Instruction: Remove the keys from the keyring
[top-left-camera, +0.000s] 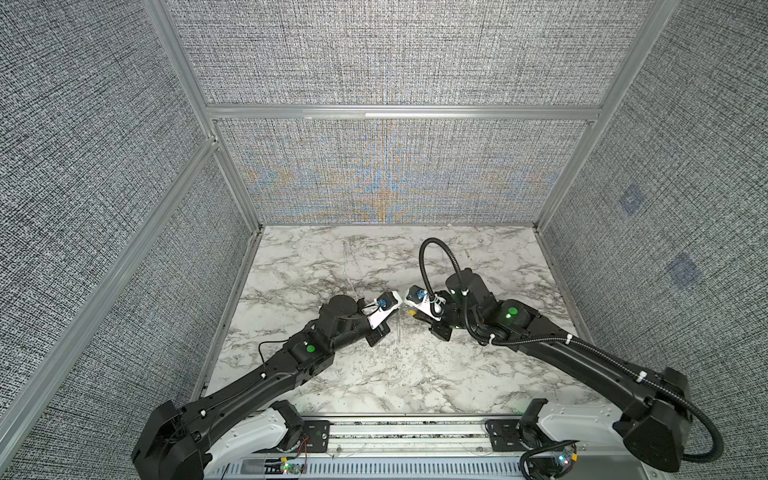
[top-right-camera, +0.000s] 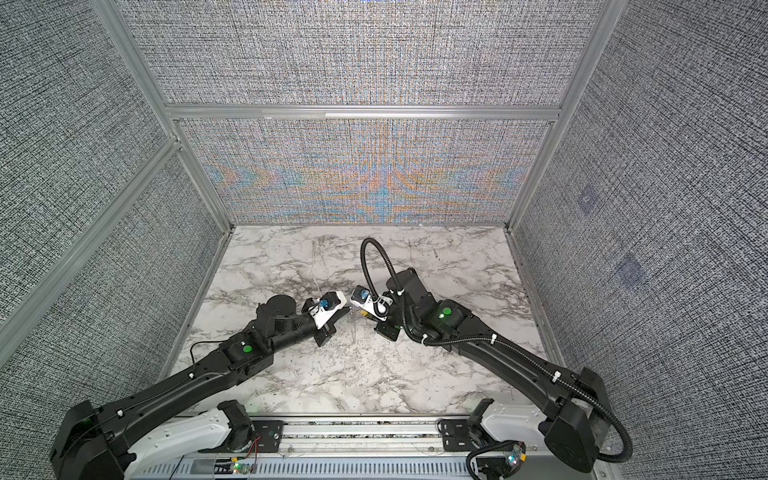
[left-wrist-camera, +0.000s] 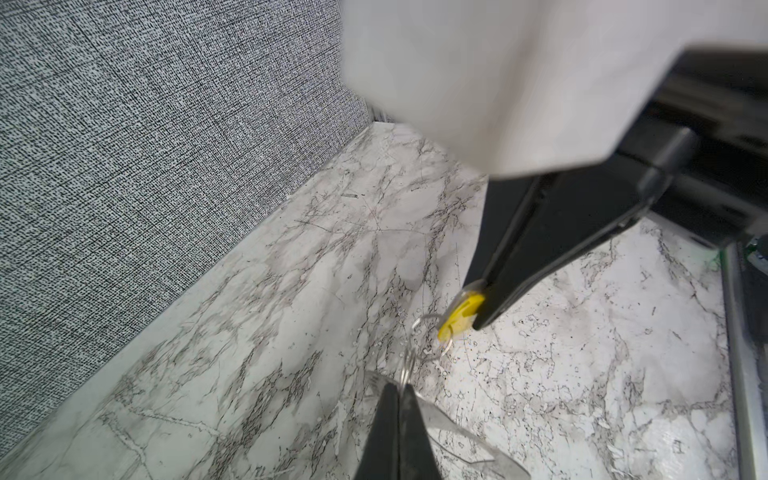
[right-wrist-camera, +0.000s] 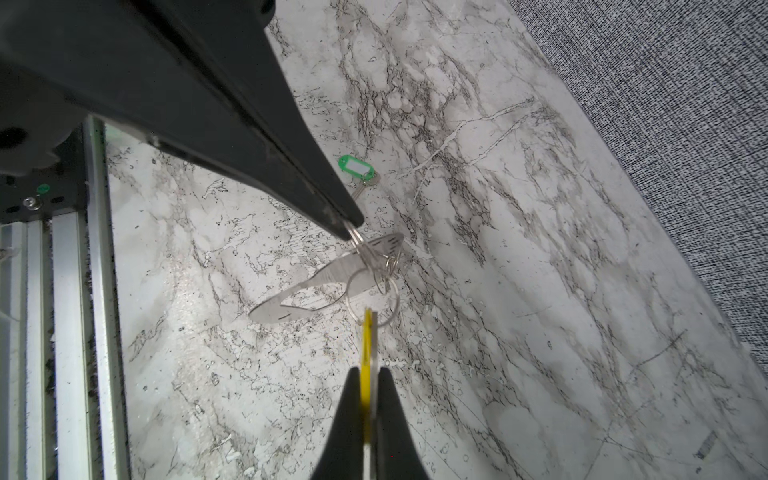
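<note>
Above the marble table (top-left-camera: 374, 374) my two grippers meet tip to tip. The left gripper (left-wrist-camera: 398, 384) is shut on the thin wire rings (left-wrist-camera: 409, 361) of the keyring (right-wrist-camera: 332, 270), a flat grey metal loop that hangs in the air below those rings. The right gripper (right-wrist-camera: 365, 370) is shut on the yellow tag (right-wrist-camera: 367, 345) of one key, which is still threaded on a wire ring (right-wrist-camera: 372, 299). The key with the green tag (right-wrist-camera: 354, 165) lies loose on the table beyond the left gripper (right-wrist-camera: 353, 226). In a top view only a yellow speck (top-left-camera: 411, 312) of the tag shows.
Grey fabric walls with aluminium posts (top-left-camera: 232, 174) close in the table on three sides. An aluminium rail (top-left-camera: 407, 428) with both arm bases runs along the near edge. The right arm's black cable hose (top-left-camera: 440, 257) loops up over the table.
</note>
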